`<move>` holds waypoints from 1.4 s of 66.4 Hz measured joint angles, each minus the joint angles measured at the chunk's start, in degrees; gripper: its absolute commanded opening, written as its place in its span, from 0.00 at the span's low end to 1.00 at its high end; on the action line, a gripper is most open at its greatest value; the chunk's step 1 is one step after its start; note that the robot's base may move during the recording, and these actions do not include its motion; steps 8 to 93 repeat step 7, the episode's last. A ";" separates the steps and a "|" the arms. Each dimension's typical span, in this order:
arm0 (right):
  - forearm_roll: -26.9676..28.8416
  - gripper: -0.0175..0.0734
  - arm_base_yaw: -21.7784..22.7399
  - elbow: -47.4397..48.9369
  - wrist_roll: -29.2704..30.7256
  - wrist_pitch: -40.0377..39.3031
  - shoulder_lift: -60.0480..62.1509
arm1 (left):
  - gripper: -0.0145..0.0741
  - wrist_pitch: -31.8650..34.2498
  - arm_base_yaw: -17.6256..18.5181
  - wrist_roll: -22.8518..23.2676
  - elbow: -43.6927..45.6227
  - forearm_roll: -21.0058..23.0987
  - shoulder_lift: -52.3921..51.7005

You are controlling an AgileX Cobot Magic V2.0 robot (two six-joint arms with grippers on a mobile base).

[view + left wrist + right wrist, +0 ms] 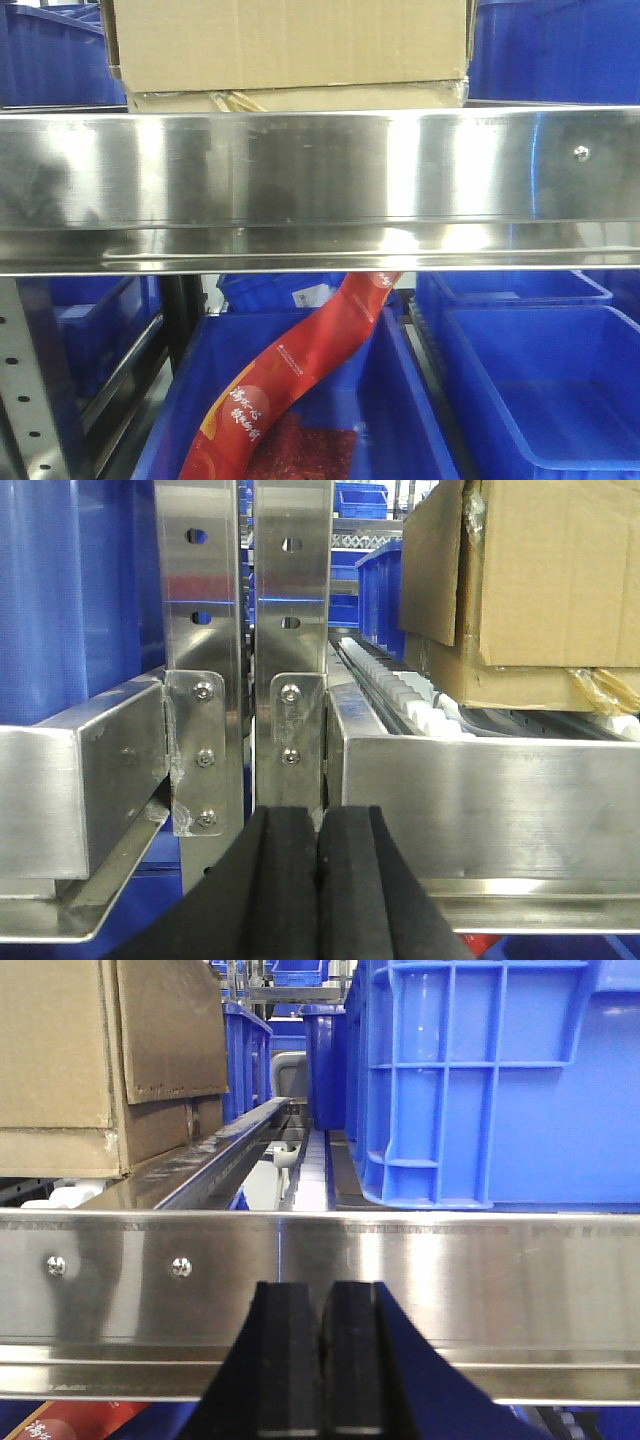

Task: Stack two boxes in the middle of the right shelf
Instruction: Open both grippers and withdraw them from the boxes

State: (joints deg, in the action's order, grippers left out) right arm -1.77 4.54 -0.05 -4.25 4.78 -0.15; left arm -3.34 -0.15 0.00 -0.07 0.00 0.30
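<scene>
On the right shelf, centred above the mirror-like front lip: one open tan cardboard box, flaps hanging down over its sides, long axis parallel to the lip. Judged from the front view as a single box, not yet stacked; task apparently not near completion.

Left gripper: black pads pressed together, nothing between them, level with the front lip beside the perforated uprights. Box up and to the right of these jaws, resting on the roller track.

Right gripper: pads likewise closed and empty, facing the lip. Box up and to the left; blue bin directly ahead and to the right.

Box thus between the two arms, above jaw level on both sides, touched by neither. Nearer arm not determinable from these views. Any further nudge likely to run along the box's long axis, parallel to the lip. Lower down, blue bins and a red printed bag.
</scene>
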 measured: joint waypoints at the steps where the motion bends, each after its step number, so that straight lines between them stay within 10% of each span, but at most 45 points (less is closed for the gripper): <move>1: 0.00 0.01 0.00 0.00 0.00 0.00 0.00 | 0.04 0.00 0.00 0.00 0.00 0.00 0.00; 93: 0.00 0.01 0.00 0.00 0.00 0.00 0.00 | 0.04 0.15 0.00 0.00 0.00 0.00 0.00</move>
